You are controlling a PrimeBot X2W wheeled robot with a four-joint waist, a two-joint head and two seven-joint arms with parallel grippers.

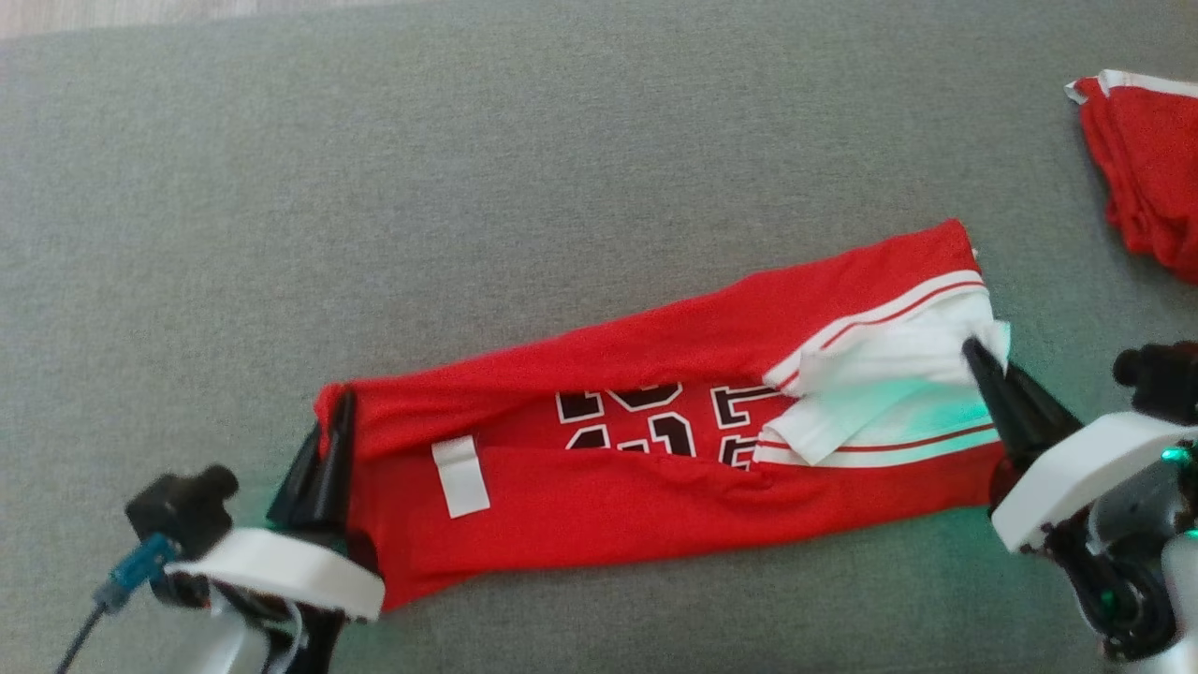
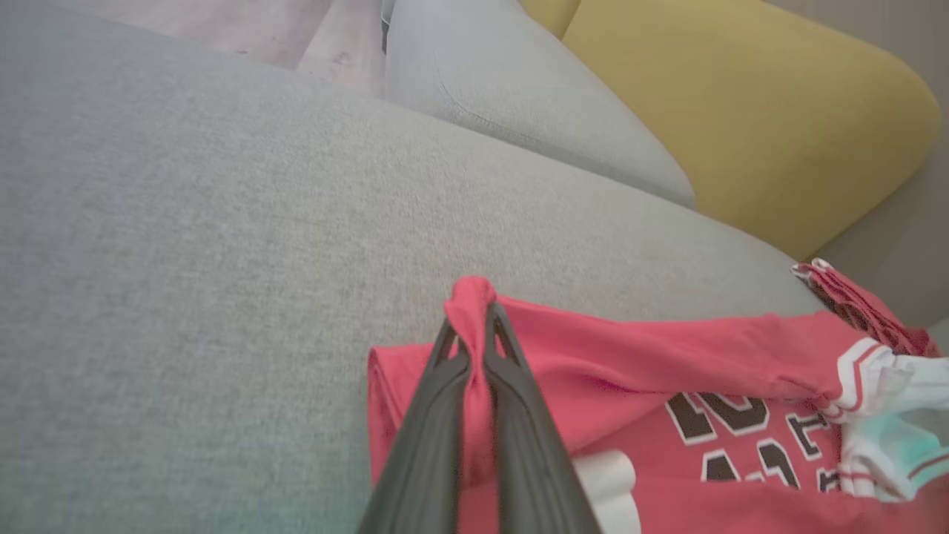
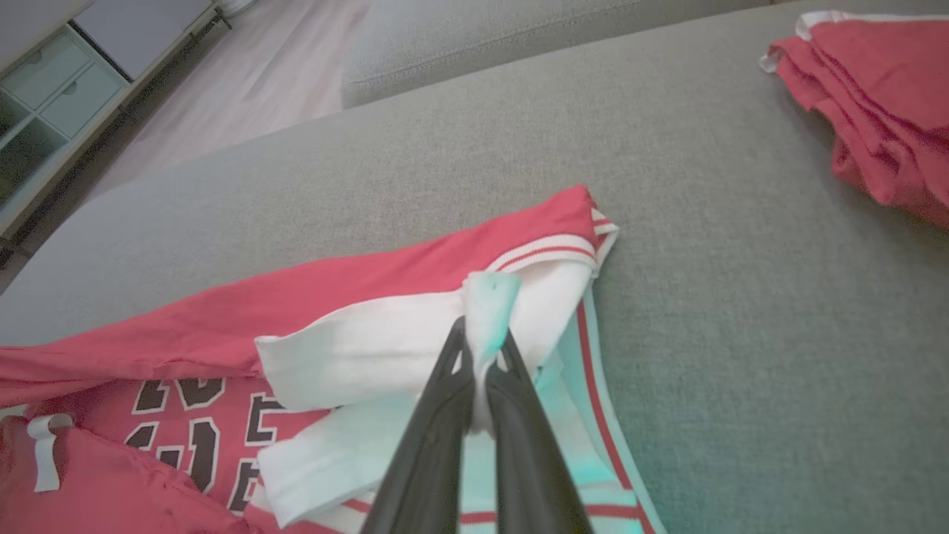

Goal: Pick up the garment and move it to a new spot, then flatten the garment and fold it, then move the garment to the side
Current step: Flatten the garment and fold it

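Left gripper (image 1: 340,410) low, tight on garment (image 1: 599,510).

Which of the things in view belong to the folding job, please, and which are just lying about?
In the job: red jersey, left end effector and right end effector, both shut on it.
Lying about: pile of red clothes, yellow cushion.

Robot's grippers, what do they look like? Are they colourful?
Both the left gripper and right gripper have two long, dark, pointy fingers on a curved white shell. A small black camera sits beside the left one, with a blue plug and grey cable. Green lights glow on the right wrist.
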